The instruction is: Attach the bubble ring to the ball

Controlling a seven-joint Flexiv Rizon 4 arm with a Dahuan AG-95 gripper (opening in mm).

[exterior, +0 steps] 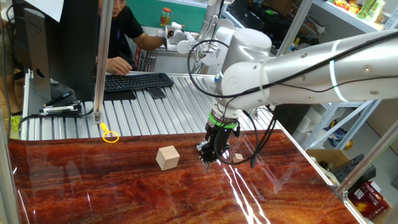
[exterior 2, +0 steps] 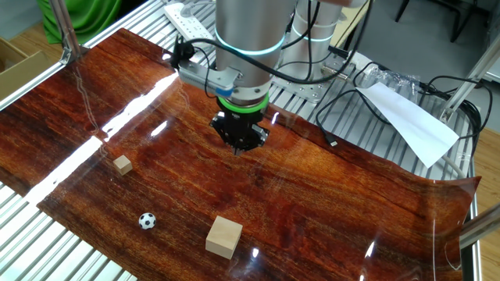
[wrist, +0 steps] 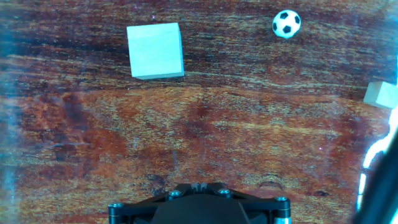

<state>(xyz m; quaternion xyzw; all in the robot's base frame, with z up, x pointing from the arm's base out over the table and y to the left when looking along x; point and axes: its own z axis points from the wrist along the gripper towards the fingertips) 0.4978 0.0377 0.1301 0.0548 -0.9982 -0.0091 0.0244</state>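
Note:
The bubble ring point(exterior: 111, 135), a small yellow loop, lies at the far left edge of the wooden board point(exterior: 124, 193), beside a metal post. It is out of frame in the other two views. The black-and-white ball point(exterior 2: 147, 221) rests near the board's edge, between two tan cubes. In the hand view the ball point(wrist: 286, 24) sits at the top right. My gripper point(exterior 2: 240, 146) hovers high above the middle of the board, well apart from ring and ball. Its fingertips point(wrist: 199, 186) are pressed together, shut on nothing. From the ring's side my gripper point(exterior: 208, 159) hides the ball.
A large tan cube point(exterior 2: 223, 236) and a small tan cube point(exterior 2: 123, 164) flank the ball. A keyboard point(exterior: 137, 81), a monitor and a seated person are behind the board. Cables, a power strip point(exterior 2: 187, 14) and white paper point(exterior 2: 410, 117) lie on the slatted table.

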